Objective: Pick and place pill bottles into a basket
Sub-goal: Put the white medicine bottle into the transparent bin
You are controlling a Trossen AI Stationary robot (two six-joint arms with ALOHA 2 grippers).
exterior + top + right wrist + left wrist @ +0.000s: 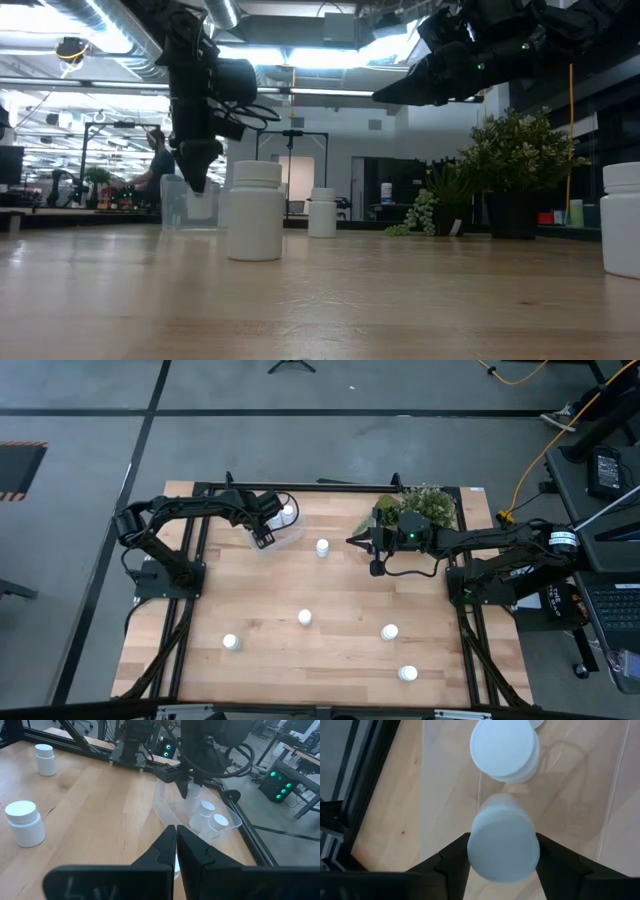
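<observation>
On my screens, the wooden table (340, 650) carries five loose pill bottles (305, 617), all plain white, no readable label. My left gripper (502, 870) hangs over the clear basket (167, 812) at the table's far left, fingers spread around a bottle (504, 847); two other bottles stand inside. My right gripper (176, 837), fingers pressed together, waits beside the plant (425, 503)

Two dark, black-cabled arms (190, 510)
</observation>
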